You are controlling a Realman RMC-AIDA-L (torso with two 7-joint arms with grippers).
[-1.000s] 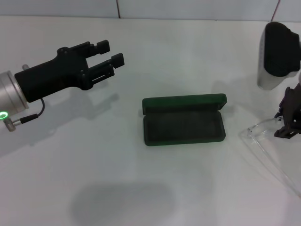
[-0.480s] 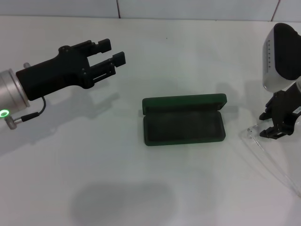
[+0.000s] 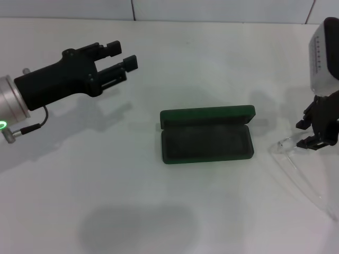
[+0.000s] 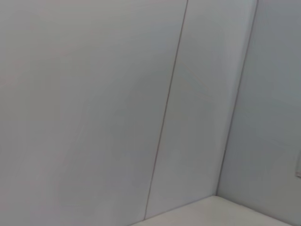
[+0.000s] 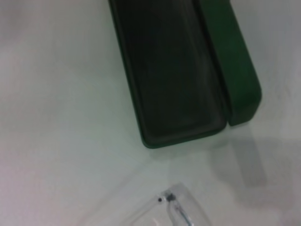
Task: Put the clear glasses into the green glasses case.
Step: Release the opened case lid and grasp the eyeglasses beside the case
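Your clear glasses [image 3: 296,161] sit at the table's right edge, right of the green glasses case [image 3: 206,135] and apart from it, with one thin arm trailing toward the near right corner; the frame end nearest the case looks a bit higher than it did a second ago, though the clear plastic is hard to read. In the right wrist view only a hinge corner of the glasses [image 5: 171,207] shows, just beyond the open case's short end [image 5: 178,75]. The case has not moved: lid open and standing along the far side, dark lining up, nothing inside. Your right gripper [image 3: 318,129] is at the glasses' far end, black fingers down around the frame; I cannot tell from these views whether they are pinched on it or merely beside it. Over the last second that gripper has shifted a little without rising, and the white wrist housing now sits higher against the right edge of the head view. Your left gripper [image 3: 119,58] hovers well left of the case over the table [image 3: 159,211], fingers apart with nothing between them; it has drifted slightly up and left since the earlier frames. The left wrist view shows only wall panels [image 4: 117,94] and a corner of the white table top.
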